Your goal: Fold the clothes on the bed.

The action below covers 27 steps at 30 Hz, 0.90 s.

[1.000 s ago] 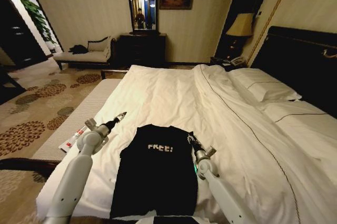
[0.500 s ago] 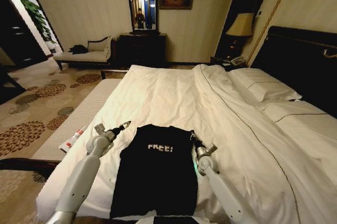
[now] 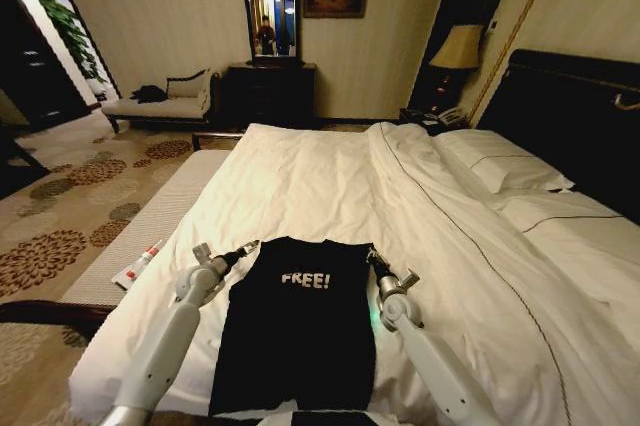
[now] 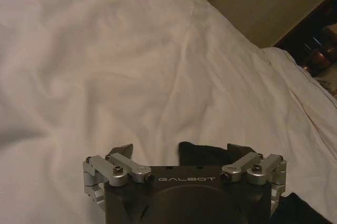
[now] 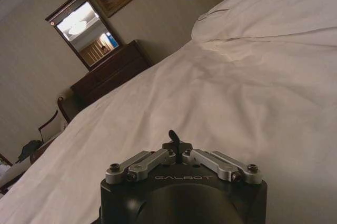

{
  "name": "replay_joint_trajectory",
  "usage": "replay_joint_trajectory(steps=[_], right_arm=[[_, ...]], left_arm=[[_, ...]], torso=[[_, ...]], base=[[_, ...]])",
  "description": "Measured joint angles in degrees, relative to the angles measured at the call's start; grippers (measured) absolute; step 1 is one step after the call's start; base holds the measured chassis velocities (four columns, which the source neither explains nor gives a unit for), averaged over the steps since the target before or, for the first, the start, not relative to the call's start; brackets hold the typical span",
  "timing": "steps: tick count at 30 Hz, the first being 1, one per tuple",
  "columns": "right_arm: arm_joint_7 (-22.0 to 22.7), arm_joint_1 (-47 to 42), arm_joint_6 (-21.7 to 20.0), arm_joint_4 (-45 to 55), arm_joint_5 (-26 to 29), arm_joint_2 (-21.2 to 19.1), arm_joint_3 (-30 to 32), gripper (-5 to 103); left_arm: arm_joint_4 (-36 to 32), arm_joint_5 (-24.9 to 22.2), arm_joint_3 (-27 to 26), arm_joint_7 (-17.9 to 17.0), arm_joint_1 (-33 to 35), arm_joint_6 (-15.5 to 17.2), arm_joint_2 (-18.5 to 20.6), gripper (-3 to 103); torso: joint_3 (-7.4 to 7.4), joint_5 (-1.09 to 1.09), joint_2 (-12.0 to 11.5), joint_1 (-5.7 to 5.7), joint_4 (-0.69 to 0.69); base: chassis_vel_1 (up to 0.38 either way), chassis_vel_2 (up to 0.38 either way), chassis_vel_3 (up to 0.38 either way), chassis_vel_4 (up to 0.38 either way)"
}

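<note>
One T-shirt (image 3: pixel 298 331), one bed (image 3: pixel 330 186), two grippers (image 3: pixel 249 246) (image 3: pixel 373 256), one mirror (image 3: pixel 271 11) and one lamp (image 3: pixel 458 49) are counted.

Pale grey tubular arms end in black wrist housings lettered GALBOT, with silver screwed linkages on the left gripper (image 4: pixel 180 153) and right gripper (image 5: pixel 175 142).
</note>
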Motion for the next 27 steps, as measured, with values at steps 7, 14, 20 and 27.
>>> replay_joint_trajectory(steps=[7, 14, 20, 27], right_arm=[[0.1, -0.2, -0.1, 0.0, -0.4, 0.4, 0.0, 1], [0.2, 0.0, -0.2, 0.0, -0.4, 0.2, 0.0, 1], [0.2, 0.1, -0.2, 0.0, -0.5, 0.4, -0.1, 1], [0.4, 0.3, -0.3, -0.2, -0.8, 0.8, -0.4, 1]], left_arm=[[5.1, 1.6, 1.8, -0.1, -3.3, -0.5, -4.1, 100], [10.0, 3.4, 2.2, 0.1, -5.8, -1.7, -6.8, 97], [12.6, 4.2, 2.0, 1.2, -7.0, -2.9, -7.7, 71], [12.8, 4.0, 1.7, 2.1, -7.0, -3.0, -8.1, 43]], torso=[[0.0, -0.01, 0.0, 0.01, -0.01], [0.0, 0.0, 0.0, 0.0, 0.01], [0.01, -0.01, 0.0, 0.0, 0.01], [0.01, -0.01, 0.0, 0.0, 0.0]], base=[[0.0, 0.0, 0.0, 0.0], [0.0, 0.0, 0.0, 0.0], [0.0, 0.0, 0.0, 0.0], [0.0, 0.0, 0.0, 0.0]])
